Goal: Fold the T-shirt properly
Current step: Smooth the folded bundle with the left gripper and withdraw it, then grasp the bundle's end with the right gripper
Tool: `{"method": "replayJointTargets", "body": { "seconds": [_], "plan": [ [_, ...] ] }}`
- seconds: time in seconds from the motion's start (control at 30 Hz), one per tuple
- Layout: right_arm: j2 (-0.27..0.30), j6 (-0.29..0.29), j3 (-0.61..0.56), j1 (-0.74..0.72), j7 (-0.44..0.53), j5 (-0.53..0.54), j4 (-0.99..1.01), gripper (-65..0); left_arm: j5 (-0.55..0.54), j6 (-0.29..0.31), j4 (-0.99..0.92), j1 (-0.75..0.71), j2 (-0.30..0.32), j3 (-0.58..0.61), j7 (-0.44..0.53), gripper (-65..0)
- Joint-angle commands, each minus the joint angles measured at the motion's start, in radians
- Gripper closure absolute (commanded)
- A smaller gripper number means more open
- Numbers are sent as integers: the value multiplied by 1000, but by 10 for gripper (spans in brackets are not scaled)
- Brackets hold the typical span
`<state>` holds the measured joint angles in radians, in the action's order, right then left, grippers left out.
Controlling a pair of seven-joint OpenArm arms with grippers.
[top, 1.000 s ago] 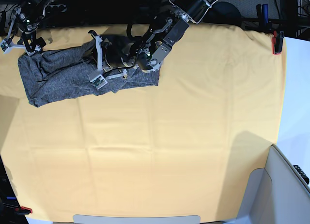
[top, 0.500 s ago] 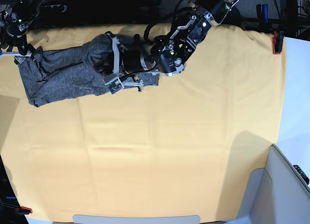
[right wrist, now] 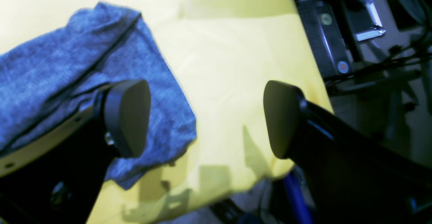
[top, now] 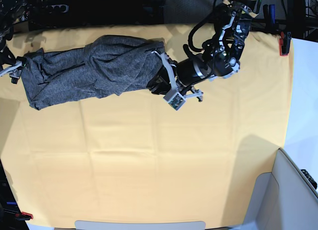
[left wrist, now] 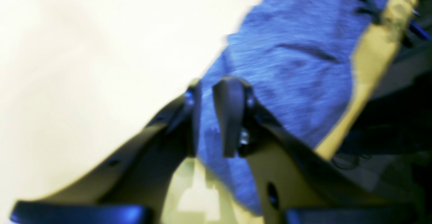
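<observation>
Lies bunched in a long roll along the far left of the table cloth point(top: 149, 155): the T-shirt point(top: 89, 71). At its right end, left gripper point(left wrist: 209, 116), fingers parted only a sliver, fabric showing between them; whether pinched or just released, cannot tell. Best to draw that end clear and smooth it flat before creasing. At the left end, right gripper point(right wrist: 206, 116), fingers spread wide, holding nothing. Shown only from the right wrist: that empty gap over a shirt corner. Shown only from the base: the whole wrinkled roll.
</observation>
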<state>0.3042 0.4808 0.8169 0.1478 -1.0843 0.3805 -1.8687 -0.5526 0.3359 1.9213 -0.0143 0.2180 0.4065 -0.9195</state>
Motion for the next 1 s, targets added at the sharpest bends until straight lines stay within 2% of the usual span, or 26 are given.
{"method": "replayJointTargets", "body": {
  "seconds": [0.0, 0.13, 0.3, 0.47, 0.63, 0.8, 0.9, 0.97],
  "plan": [
    [31, 26, 31, -23, -3, 39, 25, -515, -11, 4, 19, -6, 10, -21, 18, -146],
    [106, 98, 57, -86, -29, 147, 235, -515, -11, 6, 19, -71, 24, -79, 18, -183],
    [186, 141, 52, -129, -32, 269, 472, -518, -11, 9, 19, -141, 24, -139, 18, -188],
    [258, 158, -37, -169, -27, 337, 596, -518, -10, 10, 19, -184, 25, -153, 18, -188],
    [267, 160, -93, -216, -32, 338, 633, -518, -10, 10, 19, -186, 30, -153, 17, -188],
    [277, 161, -205, -281, -29, 340, 709, -518, -10, 10, 19, -198, 57, -151, 17, -188],
    [267, 217, -244, -307, -29, 340, 759, -518, -10, 10, 19, -209, 57, -153, 17, -188],
    [257, 217, -262, -319, -29, 340, 771, -518, -10, 10, 19, -209, 57, -153, 17, -188]
  ]
}}
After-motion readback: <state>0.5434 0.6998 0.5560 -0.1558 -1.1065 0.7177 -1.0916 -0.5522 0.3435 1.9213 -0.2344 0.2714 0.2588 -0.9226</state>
